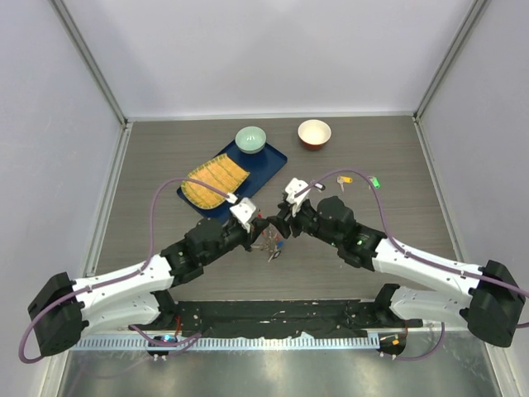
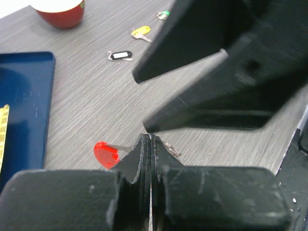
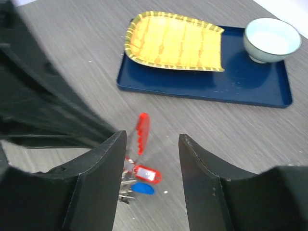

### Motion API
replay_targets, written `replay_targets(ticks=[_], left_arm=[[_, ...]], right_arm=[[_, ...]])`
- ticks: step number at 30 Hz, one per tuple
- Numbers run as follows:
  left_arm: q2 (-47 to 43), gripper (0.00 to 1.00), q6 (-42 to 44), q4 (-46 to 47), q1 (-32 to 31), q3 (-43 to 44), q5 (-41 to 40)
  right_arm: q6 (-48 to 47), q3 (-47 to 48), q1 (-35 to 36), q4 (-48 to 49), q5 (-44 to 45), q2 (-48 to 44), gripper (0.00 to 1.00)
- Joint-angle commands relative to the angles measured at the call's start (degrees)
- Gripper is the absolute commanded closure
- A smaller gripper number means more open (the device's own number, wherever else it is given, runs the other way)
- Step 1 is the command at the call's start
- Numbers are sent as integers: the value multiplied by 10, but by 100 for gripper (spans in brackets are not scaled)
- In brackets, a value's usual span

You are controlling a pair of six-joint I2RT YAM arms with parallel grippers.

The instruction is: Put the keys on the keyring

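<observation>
While left gripper (image 2: 150, 137) clamps the keyring (image 3: 145, 173), right gripper (image 3: 152, 136) hangs half-open, empty. Keys (image 1: 345, 179) at 1 o'clock look light, slick; take by plastic heads.

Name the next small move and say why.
Probably move the right gripper to the keyring and grasp it: its jaws stand open and empty, and the left gripper pinches the keyring.

left tool (image 2: 151, 142): clamped on keyring (image 2: 107, 154) | black key (image 2: 120, 56), yellow key (image 2: 140, 32), green key (image 2: 164, 15): on table (image 2: 86, 101) beyond, apart
</observation>
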Motion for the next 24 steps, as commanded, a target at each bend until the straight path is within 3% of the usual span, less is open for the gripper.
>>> replay_targets(ticks=[1,7,13,18,24], left_arm=[[9,100,-43,23,1,50,-69],[26,100,-65,-5,3,86,-101],[32,100,-3,23,34,75,-68],[32,100,21,59,88,44,-9],[21,100,36,76,112,22,19]], right_arm=[[-1,2,33,19,-1,7,46],[-12,12,46,3,51,21,45],[-28,52,25,-36,136,12,42],[6,101,-73,-93,89,20,42],[34,174,-212,-169,22,96,43]])
